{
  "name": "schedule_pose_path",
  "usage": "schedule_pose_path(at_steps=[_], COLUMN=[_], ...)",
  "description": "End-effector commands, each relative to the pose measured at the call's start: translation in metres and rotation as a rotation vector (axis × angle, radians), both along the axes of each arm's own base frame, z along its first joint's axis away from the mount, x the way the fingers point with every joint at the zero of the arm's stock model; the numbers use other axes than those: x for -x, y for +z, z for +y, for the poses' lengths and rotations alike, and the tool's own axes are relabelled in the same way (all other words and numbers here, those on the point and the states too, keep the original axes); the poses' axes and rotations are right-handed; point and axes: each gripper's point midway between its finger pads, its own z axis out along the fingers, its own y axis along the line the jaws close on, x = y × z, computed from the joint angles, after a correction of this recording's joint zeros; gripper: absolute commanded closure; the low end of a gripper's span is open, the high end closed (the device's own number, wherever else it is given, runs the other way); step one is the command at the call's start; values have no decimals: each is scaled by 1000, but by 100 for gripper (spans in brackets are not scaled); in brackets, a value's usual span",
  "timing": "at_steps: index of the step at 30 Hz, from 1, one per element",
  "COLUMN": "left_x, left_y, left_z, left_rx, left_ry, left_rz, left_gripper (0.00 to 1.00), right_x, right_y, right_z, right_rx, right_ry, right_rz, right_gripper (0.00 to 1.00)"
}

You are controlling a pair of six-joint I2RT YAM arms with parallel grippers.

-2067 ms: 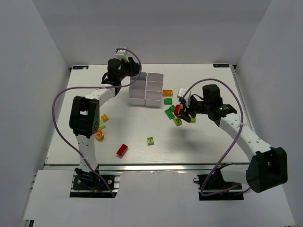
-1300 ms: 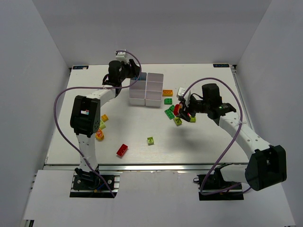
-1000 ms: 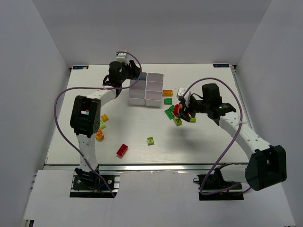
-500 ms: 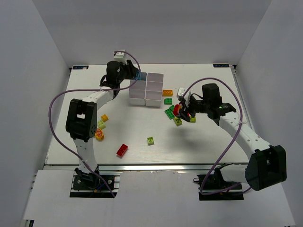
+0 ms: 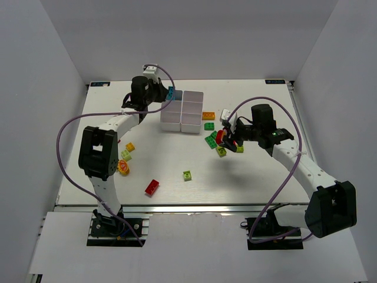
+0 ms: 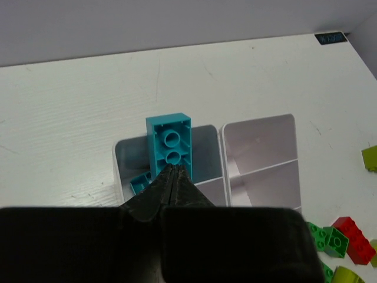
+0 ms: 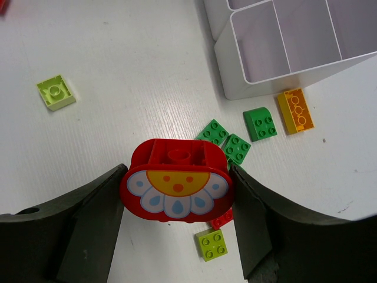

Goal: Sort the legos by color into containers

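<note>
My left gripper (image 6: 171,170) is shut, with its tips in front of the lower end of a light blue lego (image 6: 169,141). This lego stands on end in the far-left compartment of the white containers tray (image 6: 257,119), showing its hollow underside. A second light blue lego (image 6: 140,183) lies in the same compartment. From above, the left gripper (image 5: 164,94) is at the tray's (image 5: 193,92) far-left corner, next to the blue lego (image 5: 171,92). My right gripper (image 7: 177,188) is shut on a red flower-faced lego (image 7: 177,183) and holds it above the table right of the tray (image 7: 265,85).
Under the right gripper (image 5: 227,140) lie green legos (image 7: 227,141), a lime one (image 7: 211,244), another green one (image 7: 260,124) and an orange one (image 7: 296,110). A lime lego (image 5: 187,175) and a red one (image 5: 152,187) sit mid-table. Several more (image 5: 125,158) lie by the left arm.
The left gripper has gone from open to shut and drawn back slightly from the tray corner. The blue lego now stands exposed there. The right arm has not moved.
</note>
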Motion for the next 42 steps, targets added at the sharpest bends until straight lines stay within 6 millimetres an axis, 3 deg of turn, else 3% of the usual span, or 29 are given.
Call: schedule_pose_path(at_steps=[1,16,42], left_x=[7,6,-8], left_y=[17,-15,-33], left_z=[-10,-25,-19], left_rx=[-1,-18,-39], left_ry=[-60,-87,-33], left_rz=[-10,54,80], left_gripper=[93,92,88], right_x=[-3,-4,-7], right_y=[19,19,20], right_z=[3,3,2], right_rx=[-35,-33,-37], right_ry=[14,10,5], right_rz=[-42,-44,-44], right_gripper=[94,94,94])
